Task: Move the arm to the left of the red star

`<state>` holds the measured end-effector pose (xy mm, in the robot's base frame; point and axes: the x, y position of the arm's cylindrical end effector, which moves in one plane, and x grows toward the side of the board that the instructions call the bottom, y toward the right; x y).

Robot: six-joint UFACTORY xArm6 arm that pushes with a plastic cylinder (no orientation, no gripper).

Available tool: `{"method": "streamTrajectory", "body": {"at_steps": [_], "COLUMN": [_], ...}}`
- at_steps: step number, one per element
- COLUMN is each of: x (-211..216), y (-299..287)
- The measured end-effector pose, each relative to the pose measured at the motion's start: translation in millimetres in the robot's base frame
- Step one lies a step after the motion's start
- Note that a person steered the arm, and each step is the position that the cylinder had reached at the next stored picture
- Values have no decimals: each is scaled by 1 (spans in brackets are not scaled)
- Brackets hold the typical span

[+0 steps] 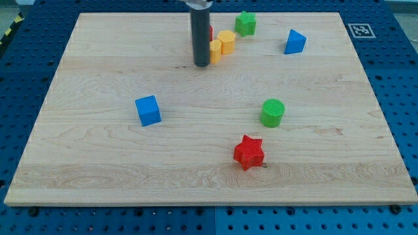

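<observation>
The red star (249,152) lies on the wooden board at the view's lower middle right. My tip (201,64) is near the view's top centre, far up and to the left of the red star. The rod stands just left of a yellow block (215,49) and hides part of it. A second yellow block (226,42) sits beside it, and a sliver of a red block (210,32) shows behind the rod.
A green star (245,23) and a blue triangular block (294,42) lie near the top right. A green cylinder (272,112) sits just above the red star. A blue cube (148,110) lies at the left centre. The board's edge (209,203) runs along the bottom.
</observation>
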<state>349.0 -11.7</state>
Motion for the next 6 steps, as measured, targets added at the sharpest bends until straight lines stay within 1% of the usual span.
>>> {"method": "streamTrajectory", "body": {"at_steps": [1,2,3,6], "x": [7,64,106,212], "y": [0,0,0,0]}}
